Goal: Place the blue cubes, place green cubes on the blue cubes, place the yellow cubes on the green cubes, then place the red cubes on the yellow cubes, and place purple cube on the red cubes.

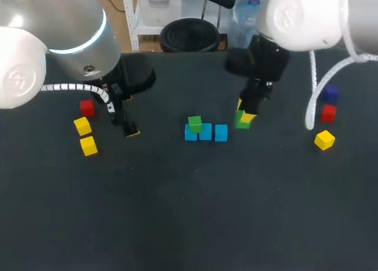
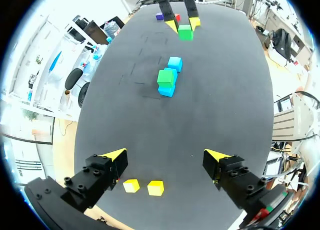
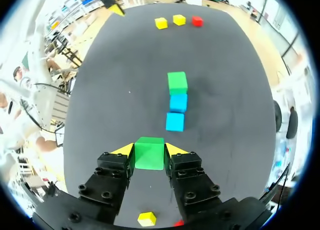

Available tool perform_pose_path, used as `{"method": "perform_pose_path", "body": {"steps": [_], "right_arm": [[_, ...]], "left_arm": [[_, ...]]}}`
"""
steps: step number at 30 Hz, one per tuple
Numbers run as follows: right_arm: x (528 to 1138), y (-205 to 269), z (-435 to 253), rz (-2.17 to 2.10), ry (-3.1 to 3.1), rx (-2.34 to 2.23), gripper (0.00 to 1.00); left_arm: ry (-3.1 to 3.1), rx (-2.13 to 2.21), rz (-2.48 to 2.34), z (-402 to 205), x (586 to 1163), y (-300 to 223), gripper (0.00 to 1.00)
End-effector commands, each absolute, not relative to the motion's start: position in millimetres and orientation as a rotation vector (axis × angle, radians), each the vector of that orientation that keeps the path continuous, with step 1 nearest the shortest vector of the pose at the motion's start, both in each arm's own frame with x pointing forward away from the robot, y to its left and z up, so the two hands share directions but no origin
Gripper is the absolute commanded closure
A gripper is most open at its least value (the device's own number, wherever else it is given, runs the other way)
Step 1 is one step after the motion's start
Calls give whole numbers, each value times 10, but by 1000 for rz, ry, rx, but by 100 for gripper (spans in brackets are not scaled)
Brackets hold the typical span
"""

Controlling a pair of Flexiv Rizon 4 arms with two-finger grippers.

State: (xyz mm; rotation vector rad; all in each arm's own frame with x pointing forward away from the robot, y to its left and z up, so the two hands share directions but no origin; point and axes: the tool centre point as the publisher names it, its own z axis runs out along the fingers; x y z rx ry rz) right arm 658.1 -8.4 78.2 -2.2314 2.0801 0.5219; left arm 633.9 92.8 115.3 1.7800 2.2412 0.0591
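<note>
**Now the right gripper holds a green cube beside the blue row**

Seen from above, three blue cubes (image 1: 205,132) sit in a row near the middle of the table (image 1: 189,224). The row runs from 9 o'clock to 3 o'clock, and the cubes are close side by side. A first green cube (image 1: 195,124) sits on top of the blue cube at the 9 o'clock end.

The right gripper (image 1: 245,114) is just past the 3 o'clock end of the row, a little toward 12 o'clock. Its two yellow tips are clamped on a second green cube (image 3: 149,153), one tip on each side. This cube is held well above the table.

The left gripper (image 2: 166,155) hangs well above the table at 9 o'clock from the row, well apart from it. Its fingers are wide apart with nothing between them.

Farther toward 9 o'clock lie a left red cube (image 1: 87,107) and two yellow cubes (image 1: 82,126). The red one is at the 12 o'clock end and the yellow ones are toward 6 o'clock.

Far out at 3 o'clock lie a purple cube (image 1: 329,94), a right red cube (image 1: 328,113) and a lone yellow cube (image 1: 324,140), in that order from 12 o'clock to 6 o'clock.
</note>
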Motion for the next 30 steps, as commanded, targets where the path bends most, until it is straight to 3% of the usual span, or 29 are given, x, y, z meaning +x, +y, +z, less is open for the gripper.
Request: {"method": "perform_pose_path", "body": {"steps": [1, 30], "right_arm": [[6571, -7, 795, 538, 2045, -2285, 100], [6810, 325, 483, 427, 2232, -2193, 100]], "left_arm": [[2241, 1781, 59, 1154, 6341, 932, 0], [2241, 1781, 59, 1154, 6341, 932, 0]]}}
